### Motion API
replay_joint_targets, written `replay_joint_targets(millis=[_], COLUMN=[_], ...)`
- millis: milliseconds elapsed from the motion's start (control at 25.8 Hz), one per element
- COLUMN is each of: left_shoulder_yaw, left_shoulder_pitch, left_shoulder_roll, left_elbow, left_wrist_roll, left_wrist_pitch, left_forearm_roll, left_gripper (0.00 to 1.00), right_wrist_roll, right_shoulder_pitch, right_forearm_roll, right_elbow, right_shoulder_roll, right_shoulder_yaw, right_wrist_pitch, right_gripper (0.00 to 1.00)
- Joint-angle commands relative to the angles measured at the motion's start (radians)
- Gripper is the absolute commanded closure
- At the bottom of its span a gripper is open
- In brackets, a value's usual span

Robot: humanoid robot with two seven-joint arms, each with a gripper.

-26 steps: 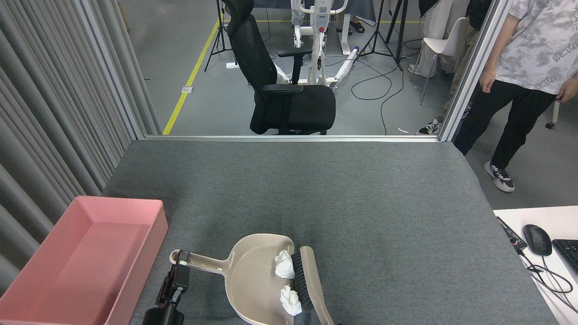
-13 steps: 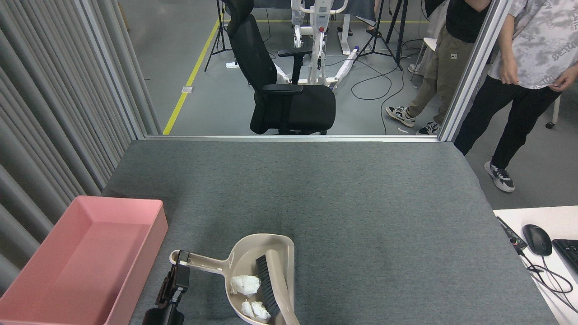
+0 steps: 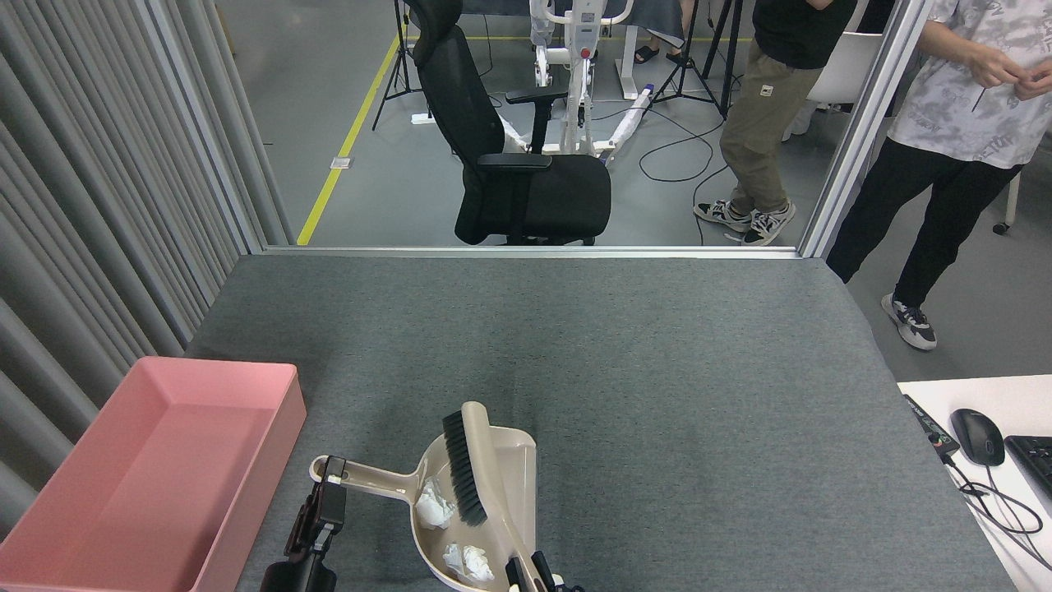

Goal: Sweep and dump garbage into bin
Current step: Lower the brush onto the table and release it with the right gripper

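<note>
On your far left a wall of grey vertical slats [image 3: 99,205] runs down the side, and the pink bin [image 3: 49,526] sits tight against it at the near-left corner of the grey felt table [image 3: 657,370], its left and near edges cut off by the view. Its floor is bare. Just right of the bin, your left gripper [image 3: 327,485] comes up from the bottom edge and has its dark fingers closed on the end of the beige dustpan's [image 3: 519,469] handle. A narrow strip of felt separates bin wall and gripper.

The pan lies flat near the table's near edge, mouth facing right. Inside it the garbage rests against the back wall: one tissue wad [image 3: 431,503] near the handle root, the second tissue wad [image 3: 465,561] nearer you. The beige hand brush [image 3: 467,460] stands tilted over the pan, black bristles facing left, just beside the upper wad. Your right gripper [image 3: 526,577] shows only as dark tips at the bottom edge around the brush handle; you cannot tell how wide it is.

Right of the pan the felt is open all the way to the far aluminium rail [image 3: 526,252] and the right edge. Beyond that edge, a white desk holds a black mouse [image 3: 976,436]. Behind the rail stand a black office chair [image 3: 509,164] and two people [image 3: 945,148]. No writing is legible.
</note>
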Motion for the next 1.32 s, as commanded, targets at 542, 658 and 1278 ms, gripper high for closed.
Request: replay_joint_targets(millis=[542, 658, 1278], left_shoulder_yaw=[0.000, 0.000, 0.000], left_shoulder_pitch=[-0.001, -0.002, -0.001], left_shoulder_roll=[-0.002, -0.002, -0.005], left_elbow=[0.001, 0.001, 0.001], left_wrist_roll=[-0.003, -0.005, -0.009], left_wrist_pitch=[-0.004, -0.004, -0.003], left_forearm_roll=[0.001, 0.001, 0.001], left_gripper=[0.97, 0.97, 0.97], right_wrist_roll=[0.072, 0.072, 0.074], right_shoulder_pitch=[-0.024, -0.024, -0.138], right_forearm_roll=[-0.073, -0.073, -0.080], right_elbow=[0.006, 0.043, 0.186], right_shoulder_roll=[-0.203, -0.238, -0.412], right_shoulder_yaw=[-0.499, -0.500, -0.622], right_wrist_pitch=[-0.166, -0.167, -0.240], right_gripper=[1.00, 1.00, 1.00])
